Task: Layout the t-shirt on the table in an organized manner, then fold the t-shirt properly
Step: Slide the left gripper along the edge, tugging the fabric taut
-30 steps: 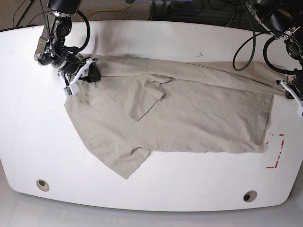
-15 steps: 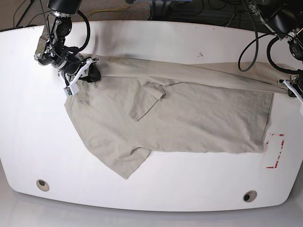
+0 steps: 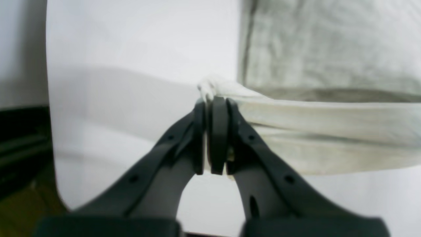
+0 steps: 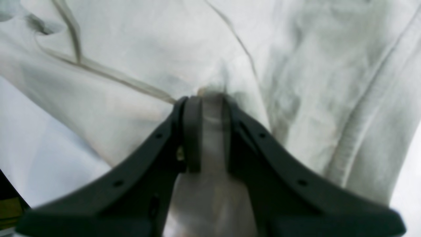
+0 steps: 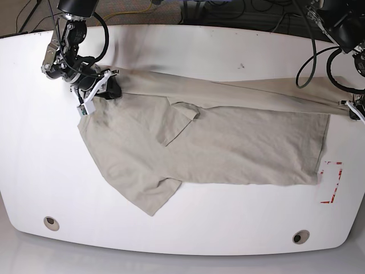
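The beige t-shirt [image 5: 217, 145] lies spread across the white table [image 5: 188, 54], its top edge pulled into a taut fold between the two grippers. A sleeve [image 5: 179, 117] is folded over the body and another sleeve [image 5: 151, 197] points toward the front. My right gripper [image 5: 105, 85] is shut on the shirt's left end; the right wrist view shows cloth [image 4: 213, 49] pinched in the jaws [image 4: 210, 98]. My left gripper [image 5: 355, 109] at the right table edge is shut on the shirt's hem corner [image 3: 213, 89], stretching the band of cloth [image 3: 329, 112].
A red dashed rectangle mark [image 5: 332, 181] lies right of the shirt's lower corner. Two small grey holes [image 5: 51, 222] [image 5: 300, 236] sit near the front edge. Black cables [image 5: 308, 57] hang from the arm at the back right. The table edge [image 3: 49, 131] shows beside my left gripper.
My left gripper has moved right and slightly back with the hem corner, pulling the shirt's top fold straighter and tauter. My right gripper has stayed in place.
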